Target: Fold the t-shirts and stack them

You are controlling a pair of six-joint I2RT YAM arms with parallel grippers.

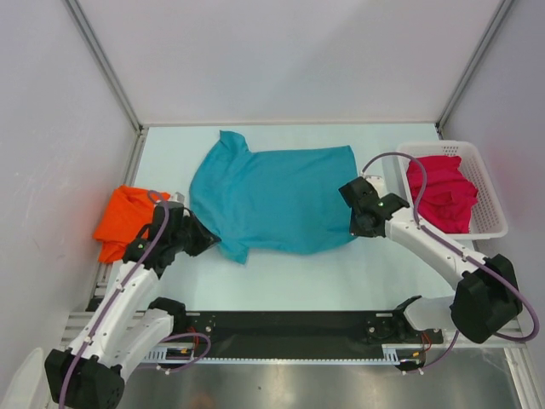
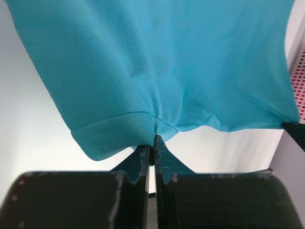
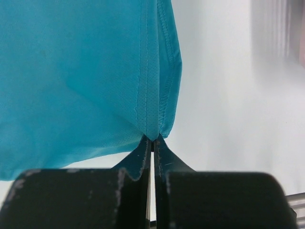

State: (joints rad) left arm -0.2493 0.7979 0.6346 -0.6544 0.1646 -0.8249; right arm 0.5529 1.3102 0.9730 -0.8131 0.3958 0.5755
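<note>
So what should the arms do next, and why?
Probably lift the near edge and carry it toward the far edge: the left fingers and right fingers pinch the teal shirt at its near sleeve and hem corner, and it lies spread flat.

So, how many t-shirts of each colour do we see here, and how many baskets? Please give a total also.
teal t-shirt: 1
orange t-shirt: 1
magenta-pink t-shirt: 1
white basket: 1
Total: 4 things (3 t-shirts, 1 basket)
</note>
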